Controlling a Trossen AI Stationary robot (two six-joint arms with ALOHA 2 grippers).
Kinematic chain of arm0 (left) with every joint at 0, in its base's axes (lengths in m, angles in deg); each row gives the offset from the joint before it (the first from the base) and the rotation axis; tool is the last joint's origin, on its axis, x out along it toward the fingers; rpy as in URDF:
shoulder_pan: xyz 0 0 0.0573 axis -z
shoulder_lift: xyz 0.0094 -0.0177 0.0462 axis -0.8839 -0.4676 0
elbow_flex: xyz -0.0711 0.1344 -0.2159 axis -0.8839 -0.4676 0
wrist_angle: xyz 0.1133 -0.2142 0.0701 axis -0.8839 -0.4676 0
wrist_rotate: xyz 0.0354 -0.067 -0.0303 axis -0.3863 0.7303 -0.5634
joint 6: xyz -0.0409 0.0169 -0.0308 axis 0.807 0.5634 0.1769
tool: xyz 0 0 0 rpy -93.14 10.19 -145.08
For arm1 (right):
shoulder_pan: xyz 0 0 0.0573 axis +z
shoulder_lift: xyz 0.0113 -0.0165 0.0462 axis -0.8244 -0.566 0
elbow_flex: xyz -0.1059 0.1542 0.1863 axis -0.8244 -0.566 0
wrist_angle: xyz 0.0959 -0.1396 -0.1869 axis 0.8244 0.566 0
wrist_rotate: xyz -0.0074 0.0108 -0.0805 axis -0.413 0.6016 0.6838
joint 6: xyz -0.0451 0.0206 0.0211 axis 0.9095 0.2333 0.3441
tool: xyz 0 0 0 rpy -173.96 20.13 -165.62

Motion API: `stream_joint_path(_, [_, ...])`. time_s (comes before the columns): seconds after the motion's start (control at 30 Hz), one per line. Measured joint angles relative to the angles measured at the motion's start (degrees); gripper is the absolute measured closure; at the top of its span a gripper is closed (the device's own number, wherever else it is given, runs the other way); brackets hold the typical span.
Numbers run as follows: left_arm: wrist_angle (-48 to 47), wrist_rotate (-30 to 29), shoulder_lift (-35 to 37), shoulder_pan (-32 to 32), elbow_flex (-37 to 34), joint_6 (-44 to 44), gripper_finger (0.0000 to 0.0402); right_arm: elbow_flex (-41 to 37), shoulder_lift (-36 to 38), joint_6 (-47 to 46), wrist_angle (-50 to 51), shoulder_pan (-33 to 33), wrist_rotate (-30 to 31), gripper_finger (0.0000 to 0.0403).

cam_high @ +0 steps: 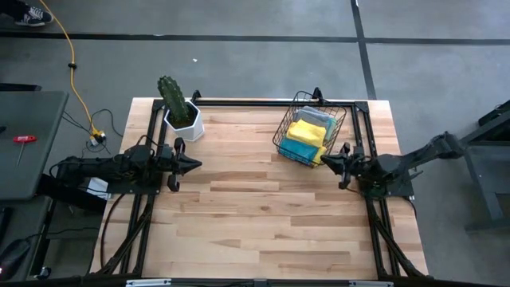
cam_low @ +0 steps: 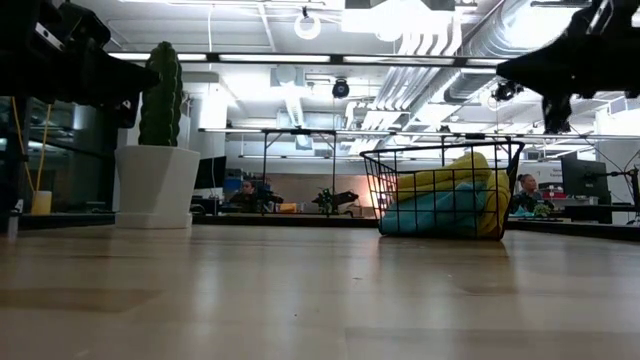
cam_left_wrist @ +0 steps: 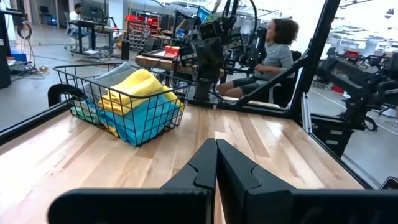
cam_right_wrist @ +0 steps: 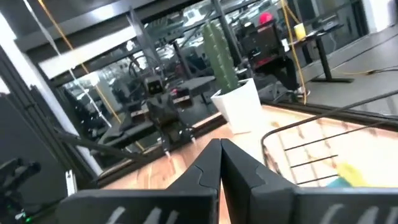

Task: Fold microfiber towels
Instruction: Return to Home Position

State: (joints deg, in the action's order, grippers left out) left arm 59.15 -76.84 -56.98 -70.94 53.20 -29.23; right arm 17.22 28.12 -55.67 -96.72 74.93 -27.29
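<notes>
Inside the basket: the towels [cam_high: 306,132] lie folded in one pile, yellow on top, teal under it, grey at the far end. No towel shows on the bare counter [cam_high: 263,215].
Basket: the black wire basket [cam_high: 280,131] stands on the far right part of the counter. Its long side runs from far to near, a little turned.
Right gripper [cam_high: 324,162]: it hangs above the counter, just beside the near corner of the basket. Its fingers [cam_right_wrist: 239,163] are pressed together and hold nothing. From the tips, the towels lie slightly ahead and toward the far side.
Left gripper [cam_high: 196,165]: it is at the left edge, near the cactus pot [cam_high: 185,124] and well apart from the basket. Its fingers [cam_left_wrist: 239,167] are pressed together and empty, pointing across the counter.
Nearer arm: the right one, clearly.
Judgement: the folding looks finished, so the coming move is probably a retreat. The right arm should draw back away from the wire rim, so that it does not catch it.
</notes>
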Motion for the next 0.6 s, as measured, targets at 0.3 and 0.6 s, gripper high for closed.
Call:
stream_joint_path(0.3, [0.3, 0.0, -0.4, 0.0, 0.0, 0.0, 0.0402, 1.6, 16.2, -1.5, 24.9, -0.1, 4.0, 0.0403])
stream_joint_path(0.6, [0.0, -2.0, -1.0, 0.0, 0.0, 0.0, 0.0401, 1.6, 16.6, 7.1, 25.6, -0.4, -5.0, 0.0403])
